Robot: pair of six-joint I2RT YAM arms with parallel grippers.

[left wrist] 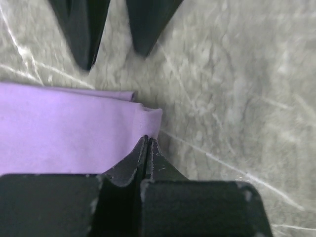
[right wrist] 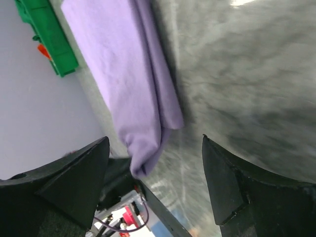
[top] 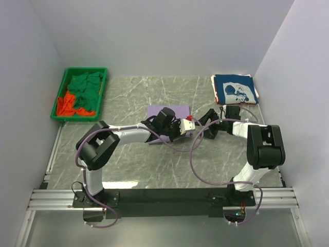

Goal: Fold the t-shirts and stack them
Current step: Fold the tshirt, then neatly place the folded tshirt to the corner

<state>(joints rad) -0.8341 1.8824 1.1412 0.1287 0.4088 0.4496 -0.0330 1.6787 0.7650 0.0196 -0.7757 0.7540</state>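
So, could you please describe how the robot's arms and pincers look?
The left arm and right arm have white links, bulky black joints and looping purplish cables. The left pincer and right pincer have matte black tapered fingers.

Grey-green marble pattern on the table (top: pixel 128 164), with pale veins crossing. At centre, lavender t-shirt (top: pixel 177 110) in plain, even colour. Far right, navy t-shirt (top: pixel 234 90) with white graphic print. Far left, bright green bin (top: pixel 59 100). Inside it, green t-shirts (top: pixel 85 87) and, at the near end, an orange-red t-shirt (top: pixel 65 106). White and black arms (top: pixel 131 135), with dull purple cables (top: pixel 193 159). Black on left gripper (left wrist: pixel 147 148), right to the tips. Black on right gripper (right wrist: pixel 155 140) too. Pale grey-lilac walls (top: pixel 164 36).
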